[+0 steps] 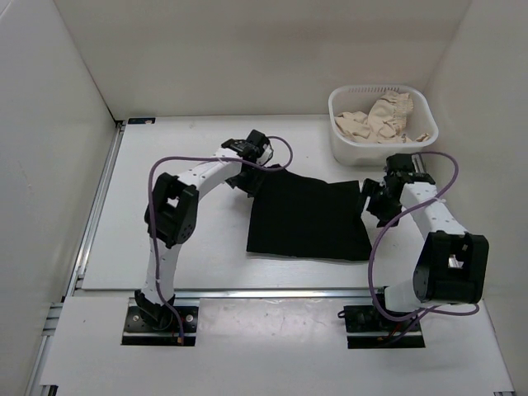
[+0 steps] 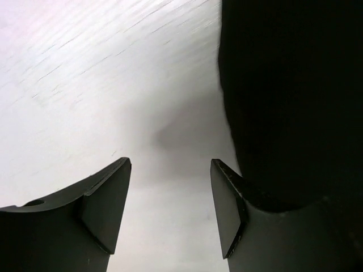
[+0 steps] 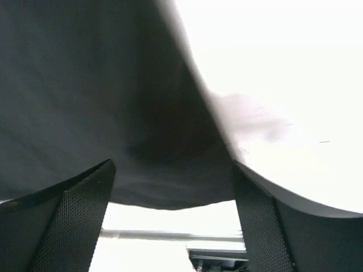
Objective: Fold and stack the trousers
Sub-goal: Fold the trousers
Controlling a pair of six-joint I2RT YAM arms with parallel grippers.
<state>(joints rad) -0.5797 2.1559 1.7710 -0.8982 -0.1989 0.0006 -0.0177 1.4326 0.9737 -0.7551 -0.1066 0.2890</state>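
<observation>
From above and behind the two arm bases we looked steeply down on the whole flat white table. We sat far enough back to take in both arms, the side walls and the white slotted plastic basket at the far right. On the left wrist we sat very close to the tabletop, facing out between the left gripper's dark fingers, with the black soft-fabric trousers filling the right side. On the right wrist we were equally close, peering between the right gripper's textured fingers at that cloth, blurred by nearness. All three views shared the trousers and surrounding table.
</observation>
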